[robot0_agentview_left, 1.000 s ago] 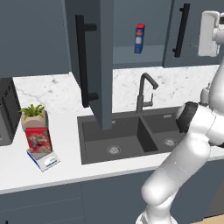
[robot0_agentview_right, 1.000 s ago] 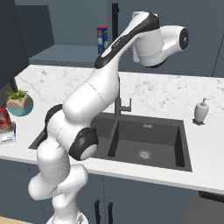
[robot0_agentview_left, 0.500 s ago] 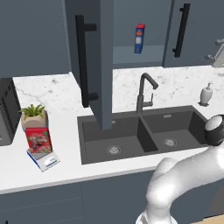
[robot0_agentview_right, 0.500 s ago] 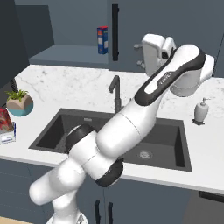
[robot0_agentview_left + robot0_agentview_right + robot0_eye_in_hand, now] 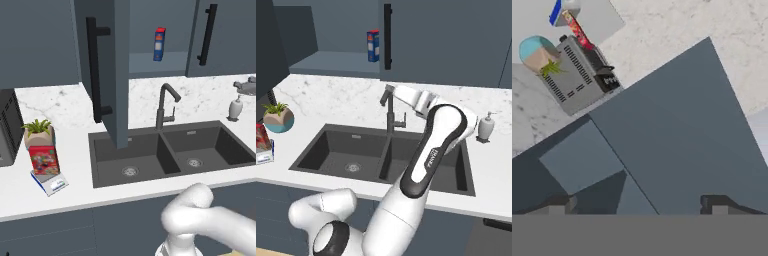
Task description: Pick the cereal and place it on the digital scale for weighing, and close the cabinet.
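**Q:** Red cereal (image 5: 44, 159) stands on the scale (image 5: 51, 183), at the left of the desk (image 5: 75, 167). What has changed?

**A:** Only the arm. It has swung low and right, with the hand (image 5: 246, 86) spread and empty. The cabinet door (image 5: 120, 90) hangs open, so closing it remains.

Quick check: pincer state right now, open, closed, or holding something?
Pincer: open, holding nothing; the cereal stands on the digital scale.
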